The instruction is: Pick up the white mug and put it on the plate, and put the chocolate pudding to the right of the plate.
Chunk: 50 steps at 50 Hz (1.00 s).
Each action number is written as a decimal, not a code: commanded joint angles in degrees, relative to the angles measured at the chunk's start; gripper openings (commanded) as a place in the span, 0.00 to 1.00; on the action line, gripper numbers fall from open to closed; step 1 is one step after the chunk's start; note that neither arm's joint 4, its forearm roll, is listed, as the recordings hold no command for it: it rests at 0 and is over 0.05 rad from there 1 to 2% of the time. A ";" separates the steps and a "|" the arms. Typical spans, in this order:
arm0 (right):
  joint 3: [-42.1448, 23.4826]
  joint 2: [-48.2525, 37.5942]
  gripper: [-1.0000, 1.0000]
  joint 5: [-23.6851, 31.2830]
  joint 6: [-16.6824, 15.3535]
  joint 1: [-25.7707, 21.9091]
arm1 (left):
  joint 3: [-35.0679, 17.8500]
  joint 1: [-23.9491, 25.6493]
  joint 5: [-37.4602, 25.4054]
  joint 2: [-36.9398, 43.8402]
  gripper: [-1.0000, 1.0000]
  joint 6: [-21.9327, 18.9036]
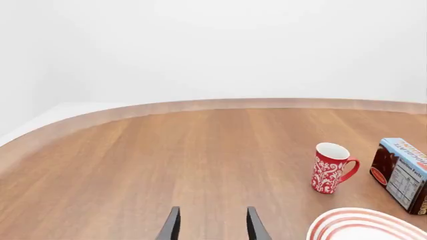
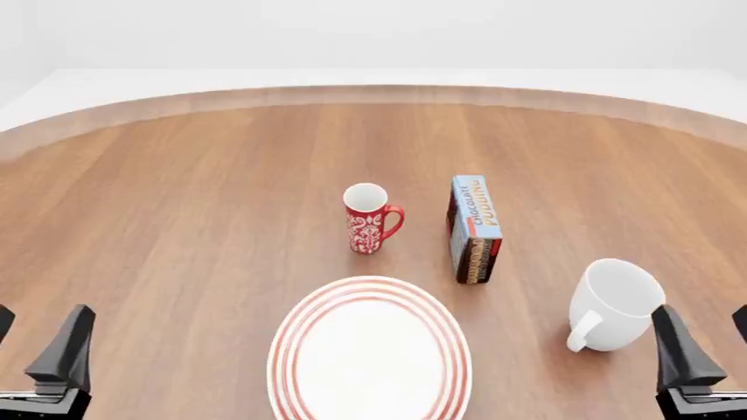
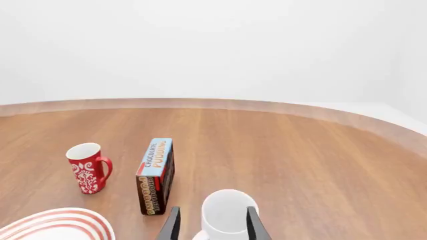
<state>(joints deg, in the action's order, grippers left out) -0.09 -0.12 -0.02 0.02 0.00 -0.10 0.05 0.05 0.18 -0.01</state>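
Sitting spread and empty, your right hand [image 3: 209, 225] lines up just behind the white mug [image 2: 614, 304]; the left hand [image 1: 209, 225] is equally released over bare worktop [image 1: 167, 160]. Nothing is grasped yet, so the mug pick comes first: advance, clench on its wall, carry it left to the plate [image 2: 292, 350]. The chocolate pudding [image 2: 475, 227] stands beyond the plate's right edge, near the red mug [image 2: 370, 218]. The front and right wrist views show the mug's handle.

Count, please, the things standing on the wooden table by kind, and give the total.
Mugs: 2, the wide all-white ceramic mug and the slimmer red mug with white pattern
Plates: 1, the large round white plate with red rings
Cartons: 1, the light-blue chocolate pudding carton
Total: 4
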 commanded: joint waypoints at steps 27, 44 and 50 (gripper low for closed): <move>-0.18 -0.17 1.00 -0.12 -0.06 -0.39 | -1.33 1.21 0.67 2.11 1.00 -0.75; -0.11 -0.42 1.00 -0.21 -0.09 -0.73 | -4.31 5.21 2.40 6.37 1.00 -2.08; -0.11 -0.31 1.00 -0.13 -0.09 -0.72 | -5.41 6.60 3.14 8.04 1.00 -2.71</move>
<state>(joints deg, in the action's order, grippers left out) -0.21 -0.45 -0.19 -0.06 -0.62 -3.83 4.52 2.14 5.77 -1.87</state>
